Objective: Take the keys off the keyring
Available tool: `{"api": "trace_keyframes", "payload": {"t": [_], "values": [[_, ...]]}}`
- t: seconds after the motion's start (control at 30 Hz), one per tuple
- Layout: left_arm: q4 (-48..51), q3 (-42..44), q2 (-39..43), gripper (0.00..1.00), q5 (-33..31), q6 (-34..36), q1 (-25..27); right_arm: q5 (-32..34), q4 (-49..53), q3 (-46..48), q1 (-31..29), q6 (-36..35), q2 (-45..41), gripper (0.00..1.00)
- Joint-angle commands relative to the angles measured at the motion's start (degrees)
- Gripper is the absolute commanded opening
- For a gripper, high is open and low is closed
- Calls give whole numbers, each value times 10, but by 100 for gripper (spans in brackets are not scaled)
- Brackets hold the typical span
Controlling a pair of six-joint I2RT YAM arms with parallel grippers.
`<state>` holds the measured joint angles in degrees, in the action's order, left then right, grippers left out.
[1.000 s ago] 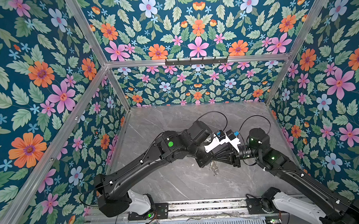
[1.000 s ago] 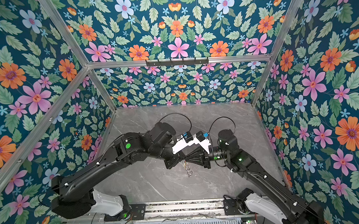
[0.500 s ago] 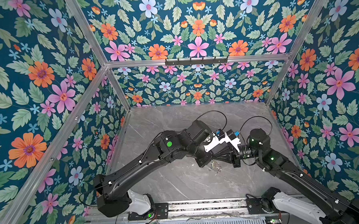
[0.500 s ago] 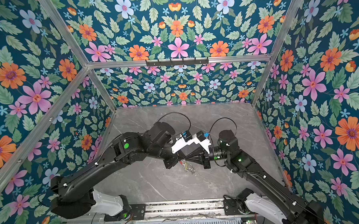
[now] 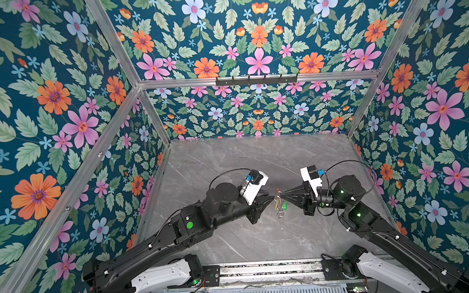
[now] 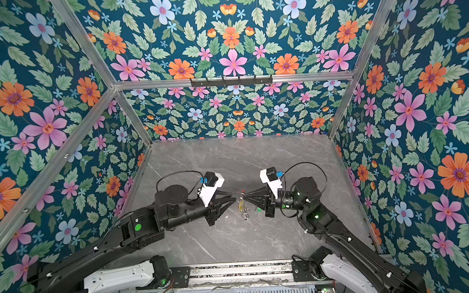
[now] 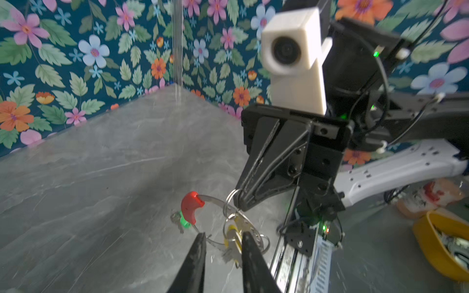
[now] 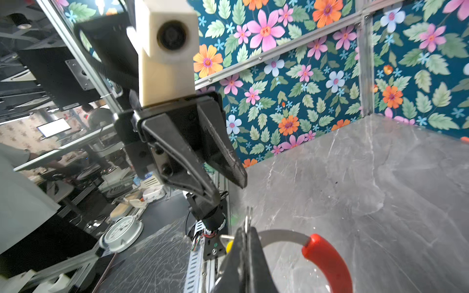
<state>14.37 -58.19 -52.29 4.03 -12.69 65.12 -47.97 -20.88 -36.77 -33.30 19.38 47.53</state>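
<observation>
1. Black right claw (image 7: 237, 200) is clenched on the keyring (image 8: 281, 235), holding it over the grey table (image 7: 101, 177).
2. Facing it, the left claw (image 7: 223, 237) stands parted, gripping nothing.
3. Between its fingers (image 7: 196, 258) hangs the yellow-tagged key (image 7: 231, 232); the green-tagged key (image 7: 184, 223) lies on the table beyond.
4. The green-tagged key is freed; the yellow-tagged one remains.

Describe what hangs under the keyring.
Under the keyring hangs the yellow key, over the table. Fingers of the left gripper cover part of the yellow key; the key does not touch the table.
</observation>
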Motion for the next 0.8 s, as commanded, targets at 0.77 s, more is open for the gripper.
{"api": "trace_keyframes", "payload": {"t": [0.77], "values": [[-295,121,-15,17,56,-37,-1,44,-96,-4,-1,50,-18,0]]}}
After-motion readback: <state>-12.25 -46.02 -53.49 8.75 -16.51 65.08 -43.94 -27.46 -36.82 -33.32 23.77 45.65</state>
